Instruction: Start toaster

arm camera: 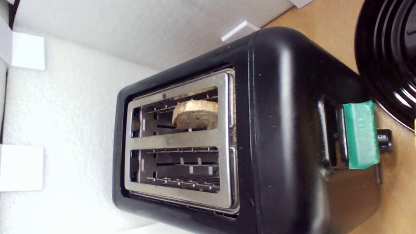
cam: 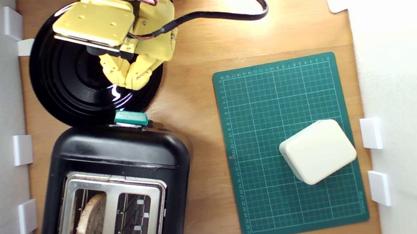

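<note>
We list the bench first, wood. Toaster, black, two slots, just beyond our jaws, apart from them, bread slice in one slot. Cutting mat, green, well off to the exterior view's right of the jaws. Plate, black, directly beneath them. Box, cream, on the mat. Jaws of our gripper: closed together, holding nothing. Lever, teal, just ahead of the jaws, untouched.

Bright, overexposed white walls, sharp focus
</note>
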